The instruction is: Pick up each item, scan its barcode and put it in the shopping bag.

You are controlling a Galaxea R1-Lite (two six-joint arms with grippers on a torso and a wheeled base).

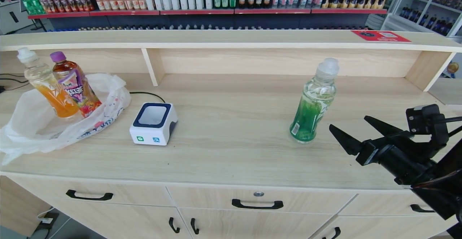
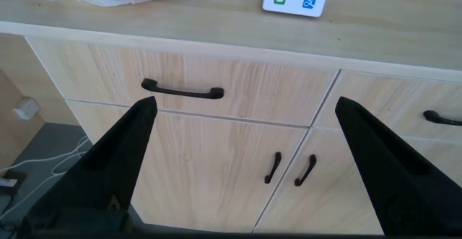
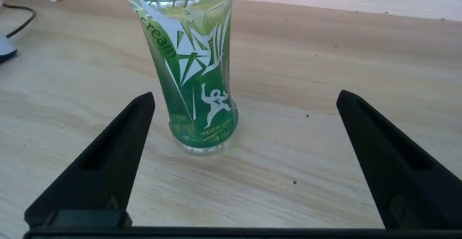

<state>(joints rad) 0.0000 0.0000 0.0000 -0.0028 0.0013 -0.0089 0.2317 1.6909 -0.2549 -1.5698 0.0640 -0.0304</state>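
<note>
On the counter (image 1: 231,148), the shopping bag (image 1: 29,123) sat at the left edge, the green bottle (image 1: 313,105) upright toward the right, the scanner (image 1: 154,123) between. The right claw (image 1: 347,122) gaped wide beside the bottle. It likely needed a square mid-body grip, leaving the low barcode (image 1: 295,128) uncovered.

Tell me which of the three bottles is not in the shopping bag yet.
The green bottle, standing alone on the counter by the right gripper. The orange bottle and the purple-capped bottle stand in the white bag.
</note>
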